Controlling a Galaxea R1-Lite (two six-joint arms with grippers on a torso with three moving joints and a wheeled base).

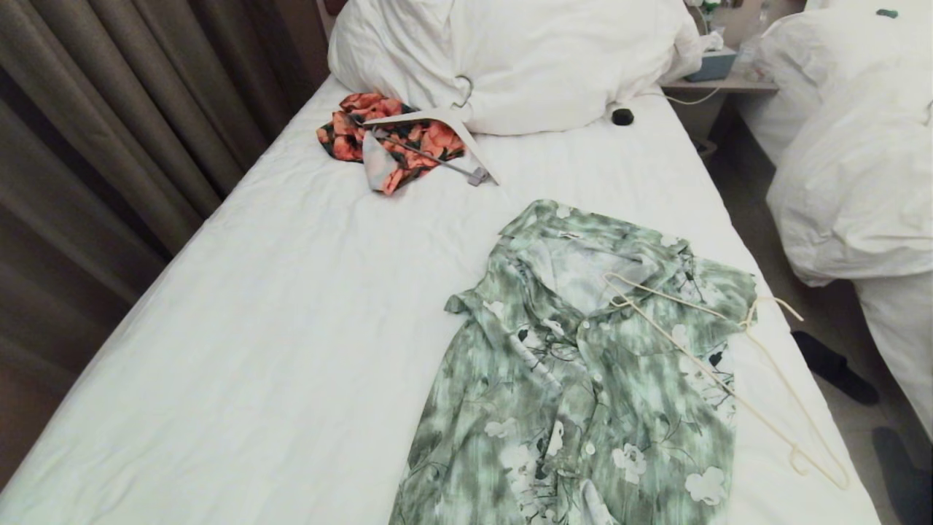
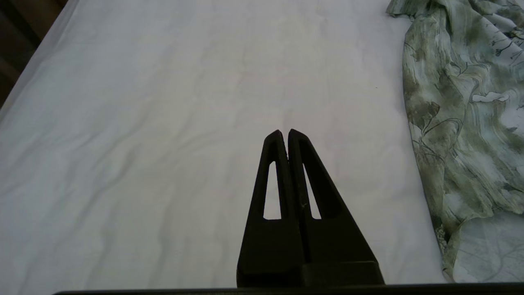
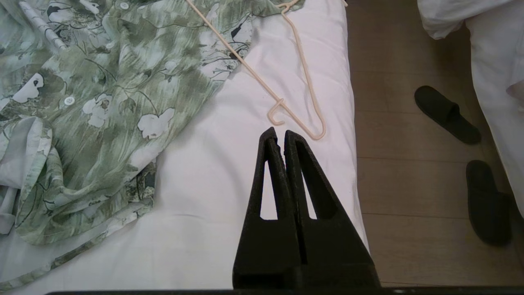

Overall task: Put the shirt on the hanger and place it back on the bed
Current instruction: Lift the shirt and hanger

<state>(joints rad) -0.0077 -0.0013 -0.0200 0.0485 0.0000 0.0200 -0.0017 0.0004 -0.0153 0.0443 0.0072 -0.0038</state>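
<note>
The bed (image 1: 291, 306) is viewed from above at its foot by the head camera, facing the pillows (image 1: 510, 58). The sheet is seen closely over the left gripper (image 2: 284, 133) and the right gripper (image 3: 277, 132). The shirt (image 1: 568, 379) is shared by all views, the hanger (image 1: 729, 364) by two.

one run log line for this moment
shirt flat on bed | hanger partly on shirt | left end effector shut | right end effector shut
</note>
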